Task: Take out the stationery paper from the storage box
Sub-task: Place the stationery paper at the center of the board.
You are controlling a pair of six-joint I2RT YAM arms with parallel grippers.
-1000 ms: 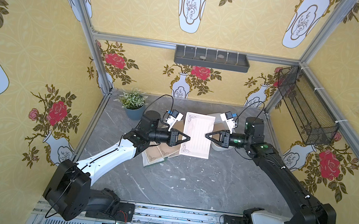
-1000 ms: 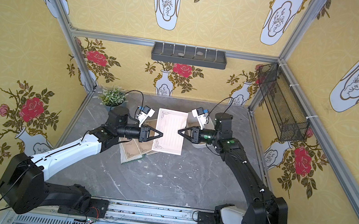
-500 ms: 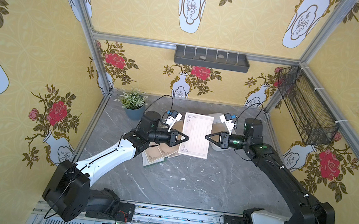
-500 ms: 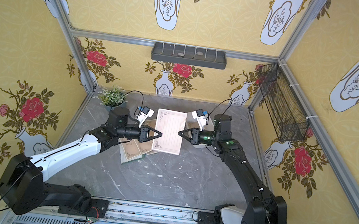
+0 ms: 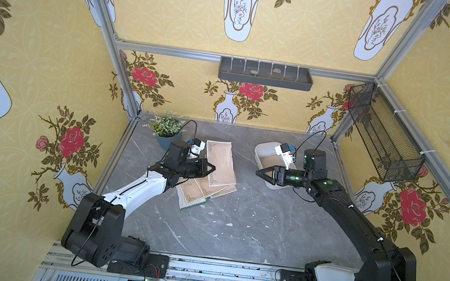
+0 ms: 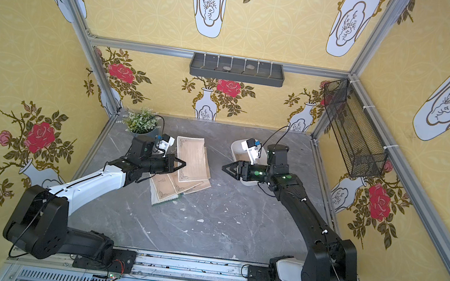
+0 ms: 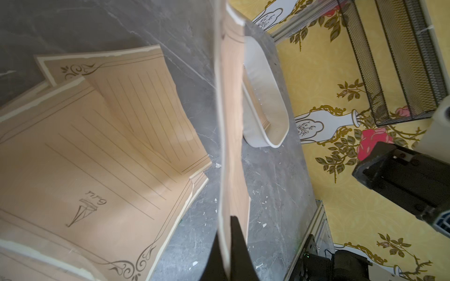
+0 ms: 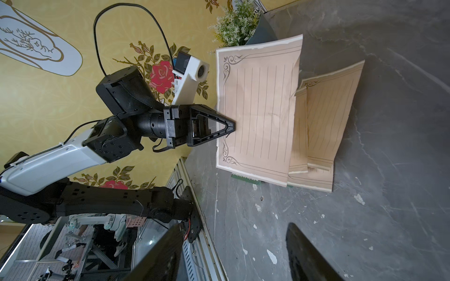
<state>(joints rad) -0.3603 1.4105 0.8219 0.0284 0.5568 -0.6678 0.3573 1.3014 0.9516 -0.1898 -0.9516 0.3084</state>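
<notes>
Holding one tan sheet (image 5: 221, 160) by its edge, our left gripper (image 5: 211, 170) has its jaws pressed tight on it. The sheet sticks out in front of these jaws, toward our right gripper (image 5: 258, 172). In the left wrist view we see it from the side, thin and a bit bent, coming out from between the dark fingers (image 7: 239, 258). It has lines and curly dark corners.

Under the left jaws and under the sheet lies a pile (image 5: 199, 191) of tan sheets, spread out in a mess on the grey table (image 5: 235, 226). We cannot tell if the sheet's low edge touches the pile. A little green edge (image 8: 244, 178) peeks out from the bottom of the pile.

Our right gripper has its jaws wide apart, and nothing is between them. They point at the left jaws, tip toward tip, with bare table below the gap. The sheet's far edge is near the right jaws but does not touch them.

The white box (image 5: 263, 150) sits behind the right jaws, partly under that gripper's wrist, and well apart from the left jaws. Some tan paper (image 5: 270, 163) lies inside it, down on the bottom. A small plant (image 5: 166, 125) stands behind the left gripper.
</notes>
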